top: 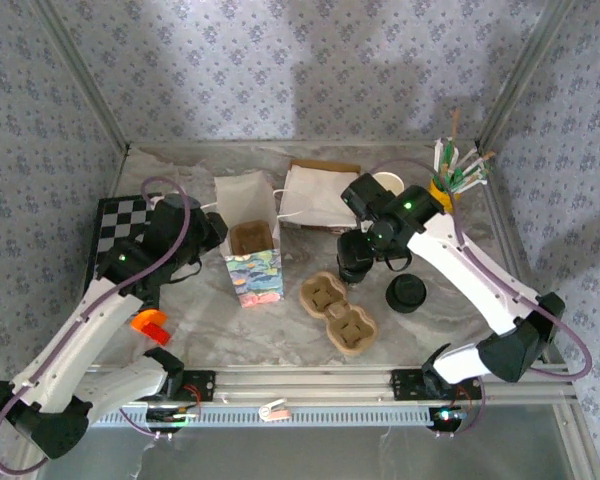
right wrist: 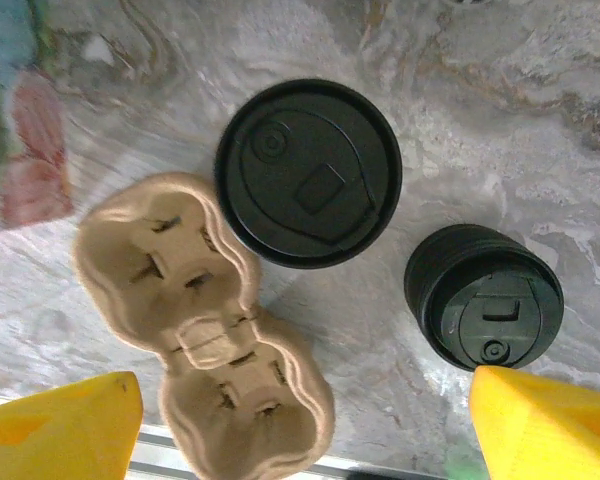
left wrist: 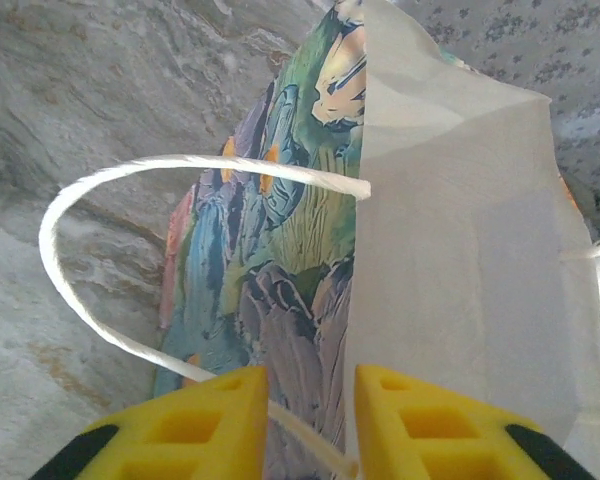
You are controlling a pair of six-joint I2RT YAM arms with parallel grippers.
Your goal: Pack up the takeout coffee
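Right tool [right wrist: 305, 405] hangs with jaws wide apart over the takeout coffee [right wrist: 308, 172]. The coffee stands on the desk [right wrist: 540, 130] at the cup tray's [right wrist: 90, 260] 2 o'clock, its lid overlapping the tray rim. We judge a closing finger could snag that rim and drag the tray, or squeeze the lid loose. Left tool [left wrist: 310, 400] has its jaws slightly apart around the paper bag's [left wrist: 460, 250] cord handle [left wrist: 80, 200] — unclamped, the bag could tip or its mouth sag. From above, the lid hides the cup's sides and fill. A second black-lidded piece [right wrist: 483, 297] sits at the coffee's 4 o'clock; we cannot tell whether it is a cup — a mix-up risk.
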